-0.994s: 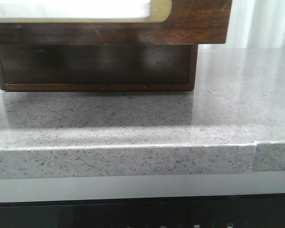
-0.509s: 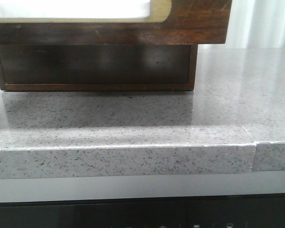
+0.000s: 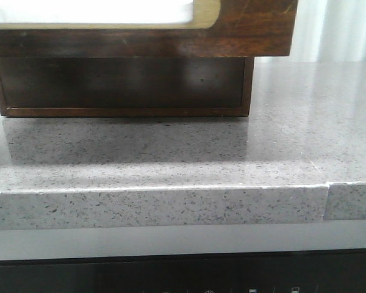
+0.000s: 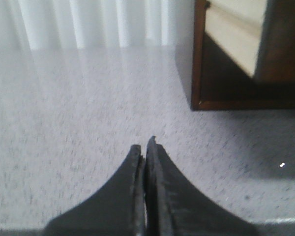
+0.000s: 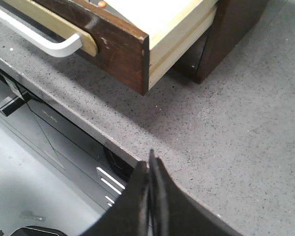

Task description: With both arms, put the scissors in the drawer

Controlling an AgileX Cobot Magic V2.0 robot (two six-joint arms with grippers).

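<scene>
The drawer (image 3: 256,27) is dark, glossy wood; the tabletop (image 3: 280,134) is polished, speckled grey stone.

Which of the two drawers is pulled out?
The upper drawer, with the white panel and handle, juts out over the countertop; the plain lower drawer front sits flush.

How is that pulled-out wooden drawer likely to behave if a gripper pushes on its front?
The drawer looks like rigid wood, so it probably won't flex. It juts beyond its cabinet, so a square push likely slides it in. The cabinet merely rests on the counter, so it might shift.
</scene>
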